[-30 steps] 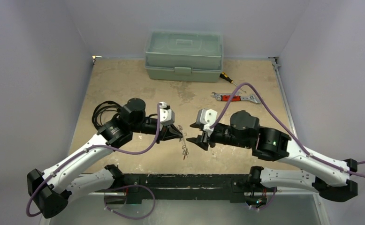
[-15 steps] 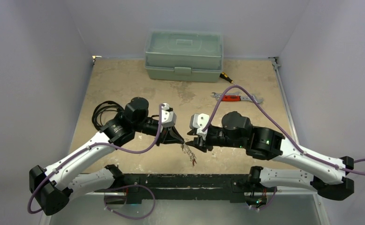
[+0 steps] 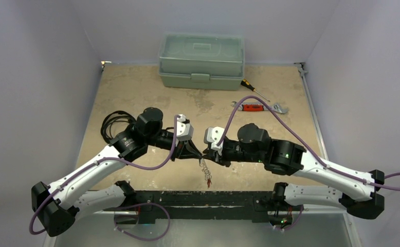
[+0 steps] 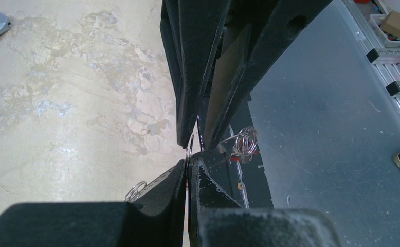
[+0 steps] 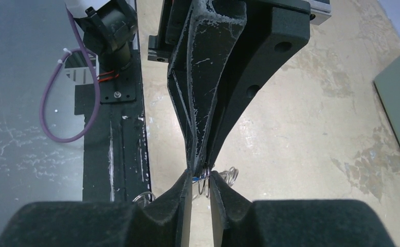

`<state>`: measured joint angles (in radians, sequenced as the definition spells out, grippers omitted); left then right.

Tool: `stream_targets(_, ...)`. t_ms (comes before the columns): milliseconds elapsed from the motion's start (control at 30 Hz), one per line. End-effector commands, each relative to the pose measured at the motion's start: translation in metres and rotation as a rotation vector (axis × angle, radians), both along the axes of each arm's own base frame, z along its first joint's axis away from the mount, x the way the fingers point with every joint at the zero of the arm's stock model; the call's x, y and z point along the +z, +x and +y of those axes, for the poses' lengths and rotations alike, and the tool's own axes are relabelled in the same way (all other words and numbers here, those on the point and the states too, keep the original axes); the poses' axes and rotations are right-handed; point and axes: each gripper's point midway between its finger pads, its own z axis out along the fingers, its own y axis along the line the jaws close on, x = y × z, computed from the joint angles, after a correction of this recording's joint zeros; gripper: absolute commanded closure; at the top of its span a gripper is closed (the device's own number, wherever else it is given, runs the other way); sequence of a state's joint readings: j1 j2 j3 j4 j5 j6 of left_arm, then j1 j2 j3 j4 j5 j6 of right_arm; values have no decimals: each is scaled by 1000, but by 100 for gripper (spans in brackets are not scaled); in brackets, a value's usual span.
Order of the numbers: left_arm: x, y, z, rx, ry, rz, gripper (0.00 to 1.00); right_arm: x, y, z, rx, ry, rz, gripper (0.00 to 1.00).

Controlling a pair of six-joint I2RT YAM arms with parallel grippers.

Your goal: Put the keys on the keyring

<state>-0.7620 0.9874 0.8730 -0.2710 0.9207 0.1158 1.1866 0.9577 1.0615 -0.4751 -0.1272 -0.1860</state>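
End effectors meet tip to tip over the near middle of the worktop (image 3: pixel 136 92), just inside its near edge. The left end effector (image 3: pixel 198 152) is pressed together on the thin wire of the keyring (image 3: pixel 204 165). The right end effector (image 3: pixel 208 154) faces it with its jaws slightly apart. The wire and a bit of blue tag (image 5: pixel 197 178) sit in the narrow gap between them, but I cannot tell whether they pinch.

Pale walls close in the worktop on its left, right and far edges, and a black rail with the arm bases runs along the near edge. A broad stretch of bare stone-patterned surface lies between the tips and the far edge. It is widest at the far left corner.

The green toolbox (image 3: pixel 201 60) stands shut at the middle of the far edge. A coiled black cable (image 3: pixel 113 123) lies near the left edge, behind the left arm. The red-handled wrench (image 3: pixel 259 107) lies toward the right edge, its length roughly parallel to the far edge. The screwdriver (image 3: pixel 250 86) lies beside the toolbox's right end, at an angle.

In the top view the keyring hangs from the meeting tips, with its long axis running toward the near edge and slightly right. The red-tagged key (image 3: pixel 208 181) is at its lower end, pointing the same way. In the left wrist view a small cluster of rings (image 4: pixel 244 141) is bunched just beside the tips.
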Motion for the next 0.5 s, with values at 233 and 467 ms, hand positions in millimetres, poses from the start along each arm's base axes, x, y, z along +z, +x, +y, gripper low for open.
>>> stream_targets(233, 29, -5, -2, -31, -80, -70, 100, 0, -3, 12, 32, 18, 5, 85)
stream_targets(467, 29, -5, -1, -28, -80, -71, 100, -5, -2, 12, 28, 1, 10, 100)
